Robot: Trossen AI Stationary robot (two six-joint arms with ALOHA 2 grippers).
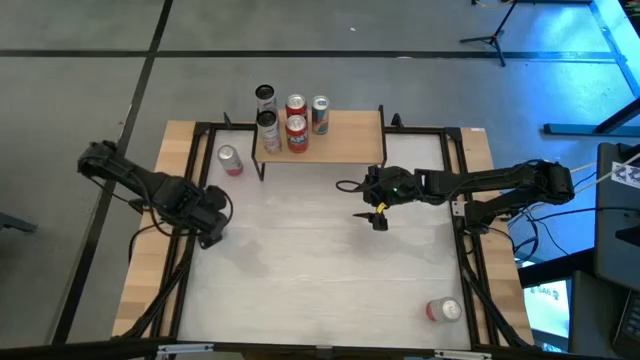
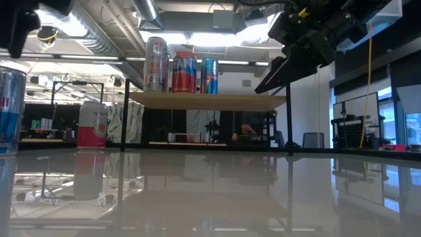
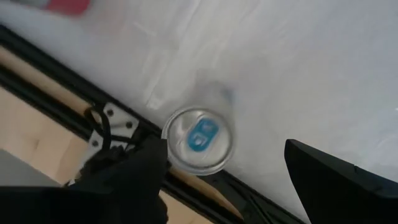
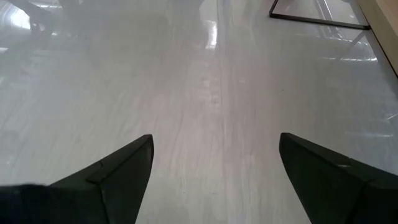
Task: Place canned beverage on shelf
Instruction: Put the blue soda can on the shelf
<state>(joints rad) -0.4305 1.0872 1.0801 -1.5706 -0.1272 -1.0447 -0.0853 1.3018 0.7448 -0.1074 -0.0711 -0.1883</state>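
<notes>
My left gripper (image 3: pixel 227 168) hangs over the table's left edge with its fingers spread wide, and straight below it I see a silver can with a blue tab (image 3: pixel 199 140), standing upright just inside the black frame rail (image 3: pixel 68 102). The fingers are clear of the can, nothing held.

My right gripper (image 1: pixel 380 218) is out over the white tabletop (image 1: pixel 320 270), just in front of the right end of the shelf (image 1: pixel 345 140). Its wrist camera shows both dark fingers (image 4: pixel 106 177) wide apart with only bare table between them, so it's empty too.

On the low rack with the light wooden top board and thin black legs, the level camera gives me three upright cans on the left part of the board: a silver-and-red can (image 2: pixel 156 64), a red can (image 2: pixel 184 72) and a blue can (image 2: pixel 209 75). From above I count more cans bunched there, one dark-topped can (image 1: pixel 265 96) at the back edge.

A pink-and-white can (image 1: pixel 230 160) stands on the table just left of the shelf. Another red-and-silver can (image 1: pixel 443 310) sits near the front right corner, well apart from everything.
</notes>
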